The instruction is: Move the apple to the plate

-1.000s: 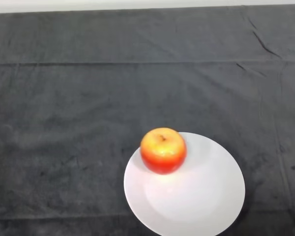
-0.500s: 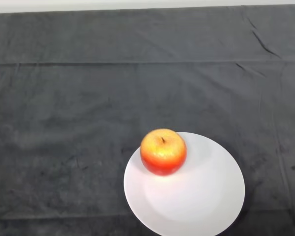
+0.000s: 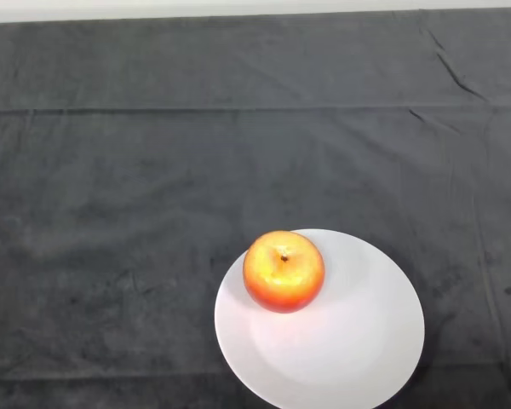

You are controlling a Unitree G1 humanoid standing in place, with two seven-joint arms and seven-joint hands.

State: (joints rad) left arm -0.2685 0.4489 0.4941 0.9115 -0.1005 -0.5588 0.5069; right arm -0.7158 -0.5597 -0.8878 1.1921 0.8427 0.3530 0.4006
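A red and yellow apple sits upright on a round white plate, on the plate's upper left part near its rim. Its stem dimple faces up. The plate lies low in the head view, right of centre, with its lower rim cut off by the frame's bottom edge.
A dark cloth covers the table, with creases running across it and a few wrinkles at the upper right. The table's far edge meets a pale strip along the top.
The apple has shifted slightly down and inward on the plate, and its stem dimple now faces more upward. The plate has stayed where it was.
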